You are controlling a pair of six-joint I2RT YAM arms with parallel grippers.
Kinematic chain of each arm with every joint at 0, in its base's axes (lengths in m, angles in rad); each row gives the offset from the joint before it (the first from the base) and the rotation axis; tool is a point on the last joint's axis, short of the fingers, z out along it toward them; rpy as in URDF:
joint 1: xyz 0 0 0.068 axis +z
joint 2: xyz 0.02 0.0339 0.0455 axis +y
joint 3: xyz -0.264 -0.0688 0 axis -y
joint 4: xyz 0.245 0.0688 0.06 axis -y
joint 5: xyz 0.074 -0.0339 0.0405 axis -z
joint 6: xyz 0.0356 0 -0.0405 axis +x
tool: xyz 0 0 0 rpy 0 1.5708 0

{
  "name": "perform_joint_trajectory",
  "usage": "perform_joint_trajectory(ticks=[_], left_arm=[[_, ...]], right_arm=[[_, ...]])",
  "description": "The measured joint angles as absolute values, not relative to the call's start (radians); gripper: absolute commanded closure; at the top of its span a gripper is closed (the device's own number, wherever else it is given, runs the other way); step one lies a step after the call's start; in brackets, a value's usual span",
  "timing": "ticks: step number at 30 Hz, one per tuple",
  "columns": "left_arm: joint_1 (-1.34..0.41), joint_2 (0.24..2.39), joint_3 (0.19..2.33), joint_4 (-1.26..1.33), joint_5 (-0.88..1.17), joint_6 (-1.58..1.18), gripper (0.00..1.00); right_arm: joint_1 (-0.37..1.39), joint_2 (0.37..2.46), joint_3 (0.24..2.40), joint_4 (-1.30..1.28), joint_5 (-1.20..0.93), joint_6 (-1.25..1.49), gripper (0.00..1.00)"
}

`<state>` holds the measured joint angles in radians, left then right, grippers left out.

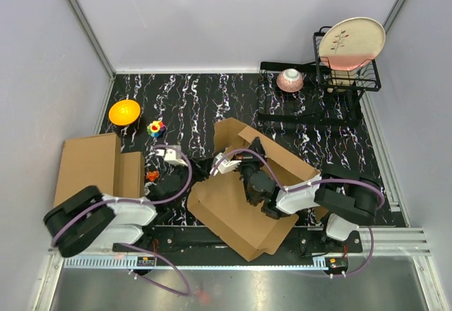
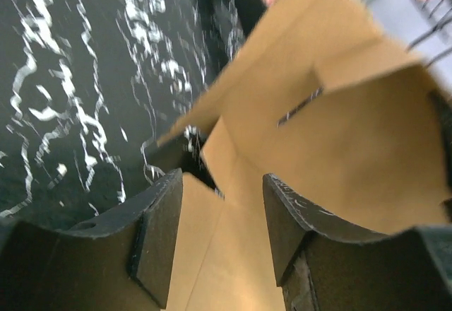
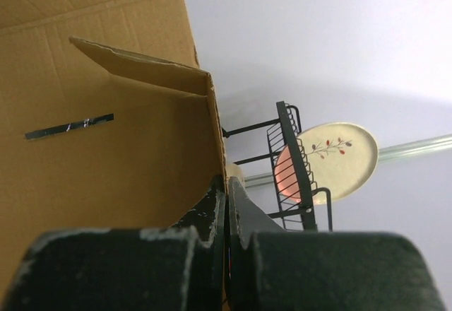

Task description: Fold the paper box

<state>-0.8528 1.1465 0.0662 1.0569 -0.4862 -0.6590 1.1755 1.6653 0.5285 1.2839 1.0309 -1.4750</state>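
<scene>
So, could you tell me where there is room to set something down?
The widest bare patch of black marbled table lies far middle, between the orange bowl and the black wire rack. A smaller one lies right of the brown cardboard paper box, below the rack. Between it and the stacked brown boxes is crowded.

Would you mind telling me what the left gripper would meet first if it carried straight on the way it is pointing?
Most likely the paper box: in the wrist view the left gripper stands open with brown cardboard directly ahead of it, though depth is hard to judge.
</scene>
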Motion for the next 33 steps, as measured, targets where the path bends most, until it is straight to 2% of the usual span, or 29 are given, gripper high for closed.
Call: perform_joint_trajectory(ticks=[3, 7, 10, 17, 33], left_arm=[[-0.854, 1.306, 0.083, 1.105, -0.398, -0.692, 0.51], [-0.854, 1.546, 0.076, 1.214, -0.338, -0.753, 0.6], [-0.853, 1.686, 0.084, 1.278, -0.333, -0.822, 0.6], [-0.853, 1.729, 0.127, 1.296, -0.333, -0.868, 0.51], [-0.853, 1.758, 0.278, 1.282, -0.337, -0.828, 0.48]], right_arm=[[1.176, 1.63, 0.529, 1.255, 1.031, -1.412, 1.0], [1.176, 1.543, 0.529, 1.152, 1.029, -1.314, 1.0], [1.176, 1.507, 0.529, 1.097, 1.029, -1.264, 1.0], [1.176, 1.505, 0.529, 1.046, 1.029, -1.224, 1.0], [1.176, 1.52, 0.529, 1.045, 1.026, -1.203, 1.0]])
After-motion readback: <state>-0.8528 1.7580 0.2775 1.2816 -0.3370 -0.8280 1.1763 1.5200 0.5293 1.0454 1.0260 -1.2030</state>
